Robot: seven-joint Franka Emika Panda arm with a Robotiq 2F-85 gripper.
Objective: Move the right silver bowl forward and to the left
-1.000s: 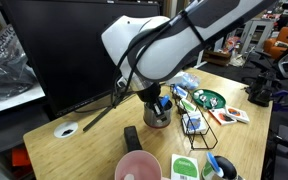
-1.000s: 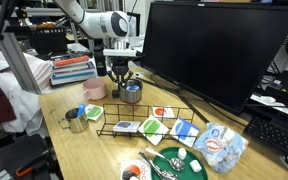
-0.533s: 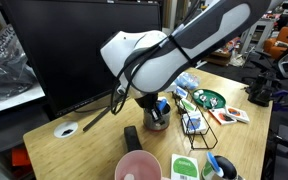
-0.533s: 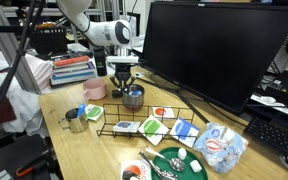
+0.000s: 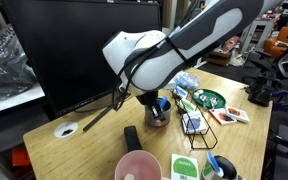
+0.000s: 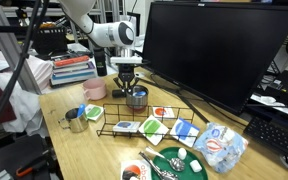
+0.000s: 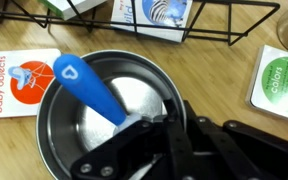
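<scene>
The right silver bowl (image 7: 104, 110) is small, round and shiny, with a blue piece (image 7: 89, 88) leaning from its inside to its rim. In the wrist view it fills the middle of the frame. My gripper (image 7: 172, 118) is shut on the bowl's near rim, one finger inside and one outside. In both exterior views the bowl (image 5: 158, 118) (image 6: 136, 98) is right under my gripper (image 5: 156, 106) (image 6: 130, 89), by the black wire rack. I cannot tell whether the bowl touches the table.
A black wire rack (image 6: 144, 126) with picture cards lies beside the bowl. A pink bowl (image 5: 138, 167) (image 6: 94, 90), a metal cup (image 6: 75, 120), a dark green dish (image 5: 208, 99) (image 6: 174, 162) and a small black block (image 5: 132, 137) stand nearby. A large monitor (image 6: 219, 50) is behind.
My gripper has moved a little down and along the table with the silver bowl in it, toward the wire rack. The other things have not moved.
</scene>
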